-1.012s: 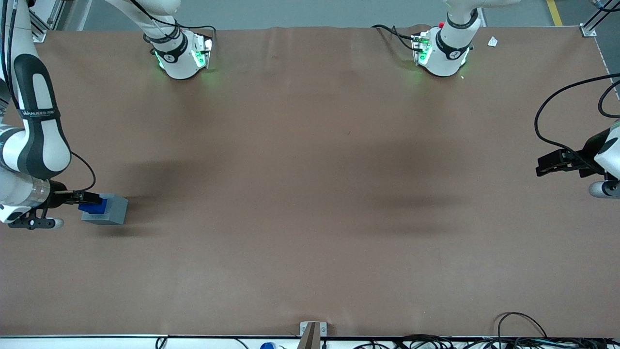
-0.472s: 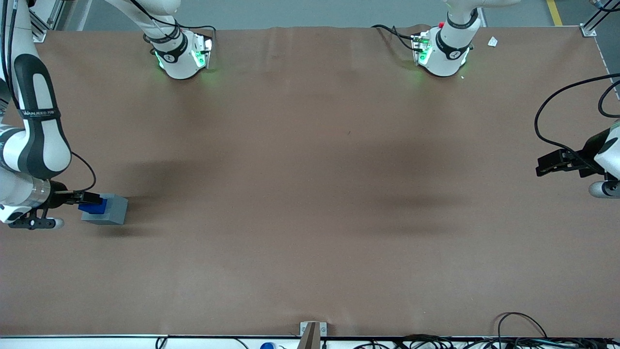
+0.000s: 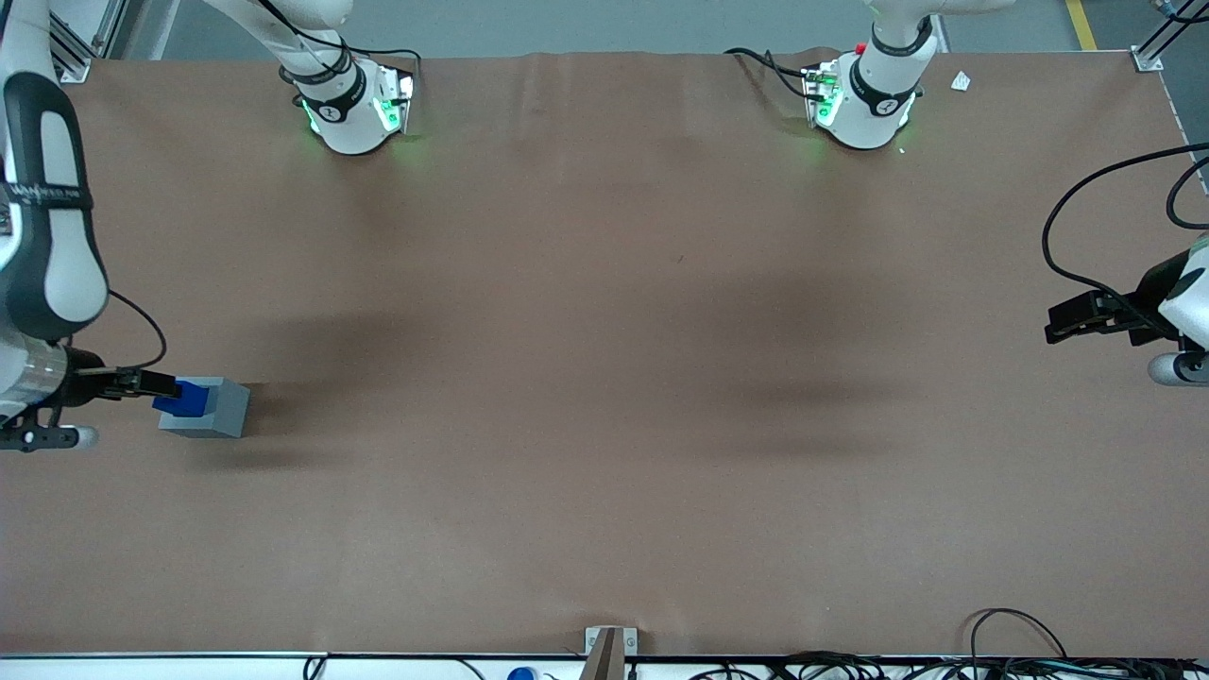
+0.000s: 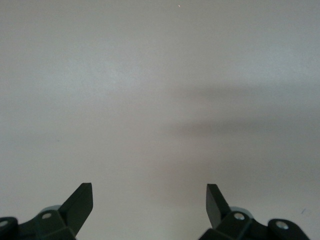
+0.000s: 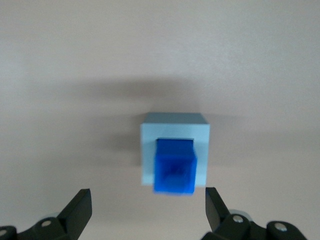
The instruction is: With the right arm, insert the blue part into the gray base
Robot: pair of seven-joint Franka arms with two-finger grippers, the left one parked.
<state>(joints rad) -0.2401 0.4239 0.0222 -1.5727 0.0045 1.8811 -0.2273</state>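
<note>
The gray base (image 3: 219, 409) stands on the brown table at the working arm's end. The blue part (image 3: 183, 398) stands upright in its top recess and sticks up out of it. In the right wrist view the blue part (image 5: 174, 173) sits in the square recess of the gray base (image 5: 200, 148). My right gripper (image 3: 156, 384) hovers above them, a little off toward the working arm's end of the table. In the right wrist view the gripper (image 5: 147, 207) is open and its fingers (image 5: 80, 207) stand wide apart, touching nothing.
The two arm bases (image 3: 354, 109) stand on the table edge farthest from the front camera. The brown table cover (image 3: 604, 378) spreads out toward the parked arm's end. Cables (image 3: 1020, 652) lie along the edge nearest the camera.
The right arm and gripper have risen higher above the blue part. The blue part stays in the gray base.
</note>
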